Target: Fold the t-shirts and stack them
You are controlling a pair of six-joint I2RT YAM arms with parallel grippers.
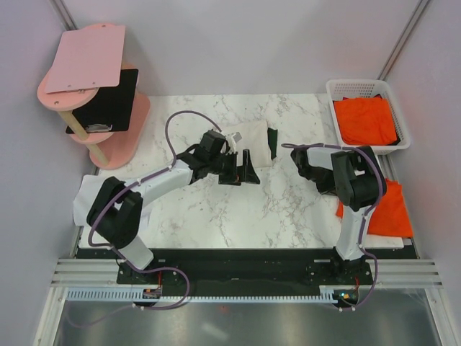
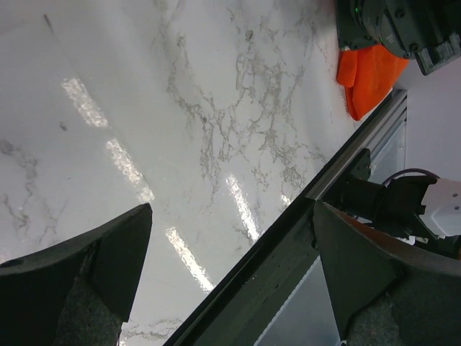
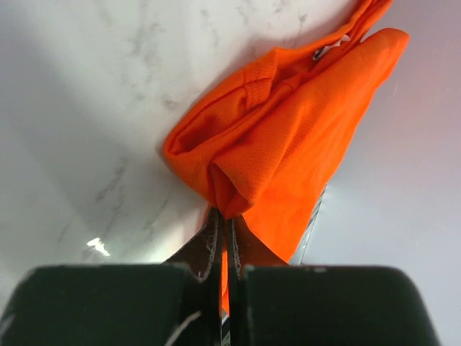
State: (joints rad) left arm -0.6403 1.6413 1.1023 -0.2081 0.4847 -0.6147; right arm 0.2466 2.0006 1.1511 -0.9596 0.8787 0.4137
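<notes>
The marble table (image 1: 288, 213) carries a folded cream shirt (image 1: 253, 139) and an orange shirt (image 1: 395, 210).

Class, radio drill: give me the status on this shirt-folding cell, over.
Left gripper open, empty, above table. Right gripper shut on orange t-shirt at table's right edge. Cream t-shirt lies far centre. Nothing in the way.

No text, label or number can be read anywhere.

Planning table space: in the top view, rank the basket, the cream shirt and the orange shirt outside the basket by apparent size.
1. basket
2. orange shirt outside the basket
3. cream shirt
Two and three are close; each is partly hidden.
</notes>
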